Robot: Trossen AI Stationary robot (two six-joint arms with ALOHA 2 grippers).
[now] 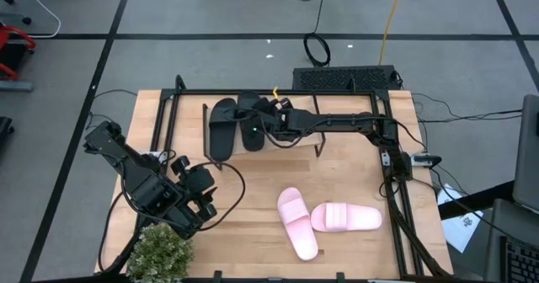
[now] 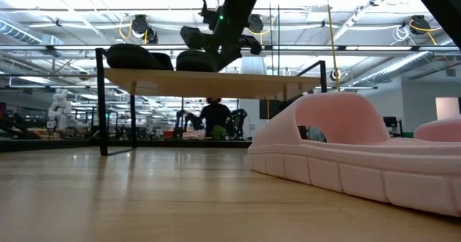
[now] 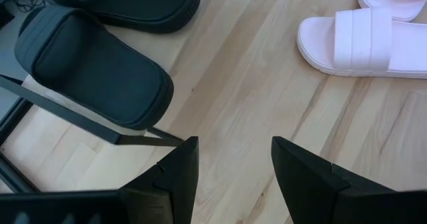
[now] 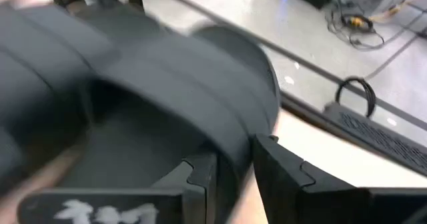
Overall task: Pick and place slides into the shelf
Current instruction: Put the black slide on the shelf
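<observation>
Two matte black slides lie side by side on the shelf's (image 1: 290, 148) plank top (image 2: 216, 83), the left one (image 1: 222, 128) (image 2: 133, 56) free, sole down. My right gripper (image 1: 263, 121) (image 4: 233, 177) reaches in from the table's right and is shut on the right black slide (image 1: 252, 125) (image 2: 194, 59). Two pale pink slides (image 1: 296, 224) (image 1: 346, 218) rest sole down on the near table; one fills the low view (image 2: 346, 155). My left gripper (image 1: 205, 195) (image 3: 233, 161) waits open near the table's left near corner, over bare wood. My right gripper pinches the right black slide between its two fingers at the side edge by the wide strap (image 4: 230, 154), coming slanting down from the table's right. The slide sits with its sole on the shelf's plank, about level.
A large black frame (image 1: 396, 199) borders the table. A green plant (image 1: 160, 253) stands at the near left corner. A thin black cable loops in front of the left gripper. Bare wood lies between the shelf and the pink slides.
</observation>
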